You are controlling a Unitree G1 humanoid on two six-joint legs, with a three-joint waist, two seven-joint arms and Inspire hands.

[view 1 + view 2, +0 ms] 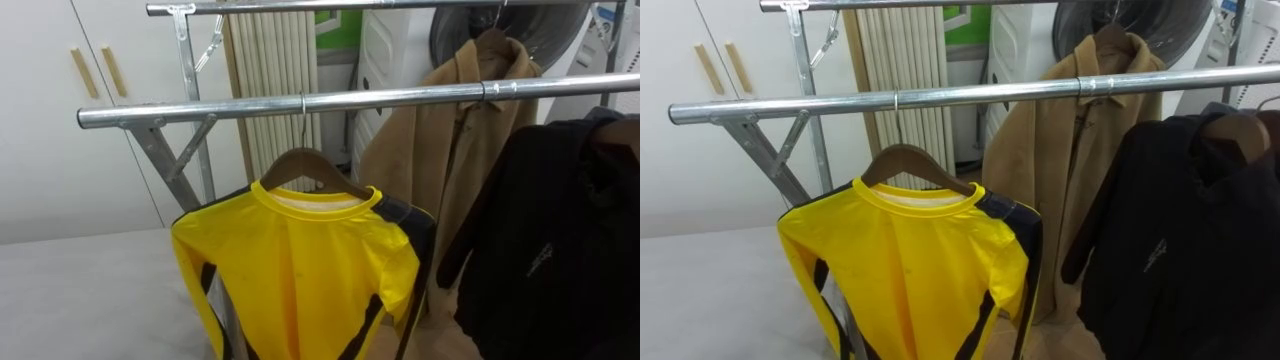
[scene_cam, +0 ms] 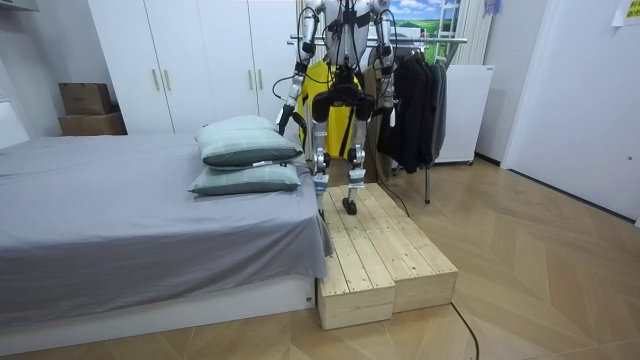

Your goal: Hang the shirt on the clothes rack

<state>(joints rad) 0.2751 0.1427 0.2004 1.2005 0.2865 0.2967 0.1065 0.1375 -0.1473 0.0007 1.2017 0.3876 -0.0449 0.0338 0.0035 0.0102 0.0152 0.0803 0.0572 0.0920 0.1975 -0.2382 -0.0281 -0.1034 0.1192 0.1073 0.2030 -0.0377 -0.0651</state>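
At frame centre, smooth yellow black-striped jersey (image 1: pixel 300 275) hangs on curved wooden hanger (image 1: pixel 318 164) from round shiny steel rail (image 1: pixel 400 98); left hand (image 2: pixel 284 117), right hand (image 2: pixel 384 108) hang low, left one open, state of right one cannot be told.

Noted a metal rail (image 1: pixel 400 98) running crosswise, with a wooden hanger (image 1: pixel 300 160) hooked over it bearing a yellow shirt (image 1: pixel 300 270), a black jacket (image 1: pixel 560 230) just beside on the right, and a tan coat (image 1: pixel 440 140) on a higher bar (image 1: pixel 350 6) behind. Made out a grey bed (image 2: pixel 100 230) with two green-grey pillows (image 2: pixel 245 145) stacked on it. Saw also a pale wooden platform (image 2: pixel 385 250) on the floor (image 2: pixel 520 230), touching the bed, carrying the standing robot before the rail.
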